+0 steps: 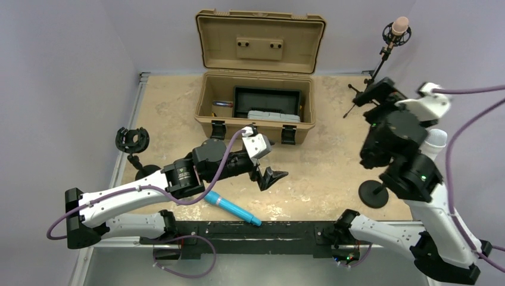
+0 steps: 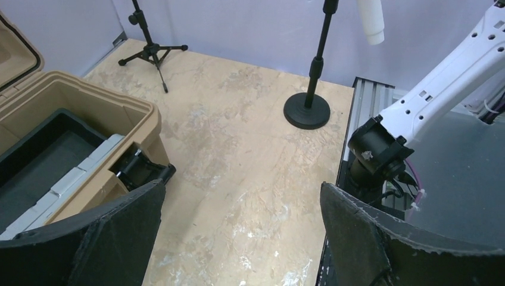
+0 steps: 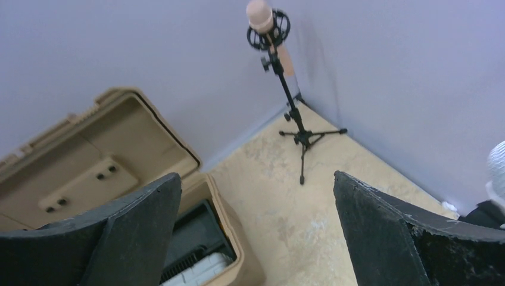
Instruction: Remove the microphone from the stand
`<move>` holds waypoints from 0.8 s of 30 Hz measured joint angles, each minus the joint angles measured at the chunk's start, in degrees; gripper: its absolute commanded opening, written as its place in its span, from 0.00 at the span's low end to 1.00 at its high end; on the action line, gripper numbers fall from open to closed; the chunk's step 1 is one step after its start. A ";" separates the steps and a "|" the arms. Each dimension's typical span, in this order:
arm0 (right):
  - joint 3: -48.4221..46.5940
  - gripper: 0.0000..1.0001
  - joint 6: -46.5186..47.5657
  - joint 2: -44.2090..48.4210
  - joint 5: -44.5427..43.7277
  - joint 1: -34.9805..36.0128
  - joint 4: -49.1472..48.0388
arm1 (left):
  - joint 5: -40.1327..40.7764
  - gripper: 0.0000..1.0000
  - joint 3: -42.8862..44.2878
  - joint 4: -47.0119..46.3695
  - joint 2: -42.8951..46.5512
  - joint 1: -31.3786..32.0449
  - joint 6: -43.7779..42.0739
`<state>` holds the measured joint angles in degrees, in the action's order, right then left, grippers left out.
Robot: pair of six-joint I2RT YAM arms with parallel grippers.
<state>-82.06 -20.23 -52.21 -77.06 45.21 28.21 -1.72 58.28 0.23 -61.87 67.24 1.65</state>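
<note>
Spread wide, empty, at six o'clock of case (image 1: 250, 131): left gripper (image 1: 270, 177); likewise parted, at ten o'clock of white microphone (image 1: 436, 141): right gripper (image 3: 256, 179).

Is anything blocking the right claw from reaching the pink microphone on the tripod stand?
Nothing visible does. In the right wrist view, the open right gripper faces the pink microphone on its tripod stand, with only open space between.

A lab test cell: plain walls (image 1: 59, 59) enclosing a worn tabletop (image 1: 321, 173).
</note>
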 measured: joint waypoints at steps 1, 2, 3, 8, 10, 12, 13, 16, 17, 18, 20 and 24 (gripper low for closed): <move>-1.66 0.97 0.98 0.39 -0.02 0.00 0.04 | -0.28 1.00 0.00 0.39 0.13 0.00 0.02; -3.96 0.98 2.03 0.63 -0.13 0.00 0.46 | -0.72 1.00 0.00 1.03 0.35 0.00 0.04; -6.40 0.99 2.71 0.63 -0.22 0.00 0.92 | -1.14 1.00 0.00 1.62 0.63 0.00 0.09; -12.70 0.99 4.39 0.59 -1.75 0.00 3.63 | -2.95 1.00 0.00 2.93 2.21 0.00 0.24; -13.29 0.99 4.20 0.61 -3.02 -0.11 6.08 | -3.21 1.00 0.00 3.23 2.80 0.00 0.26; -14.01 0.99 3.39 0.57 -3.30 -0.72 9.27 | -3.48 1.00 0.00 3.78 3.30 0.00 0.31; -14.40 0.99 3.04 0.57 -3.34 -1.18 11.02 | -3.69 1.00 0.00 3.98 3.45 0.00 0.48; -15.80 0.99 1.22 0.66 -3.13 -3.30 16.09 | -4.13 1.00 0.02 4.35 3.58 0.00 0.70; -16.26 0.99 0.57 0.83 -2.95 -4.15 17.53 | -4.22 1.00 0.04 4.52 3.58 0.00 0.70; -16.35 0.99 0.02 1.14 -2.82 -5.01 18.58 | -4.26 1.00 0.09 4.81 3.58 0.00 0.72; -16.00 0.99 -0.63 2.14 -2.47 -6.49 19.98 | -4.35 1.00 0.09 5.09 3.58 0.00 0.74; -12.39 0.99 -2.47 5.51 -1.07 -9.57 21.84 | -4.50 1.00 0.09 5.22 3.61 0.02 1.07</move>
<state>-94.45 -22.70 -46.70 -78.13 35.64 50.04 -6.22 58.37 5.45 -58.26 67.26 2.72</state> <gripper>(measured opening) 0.984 0.998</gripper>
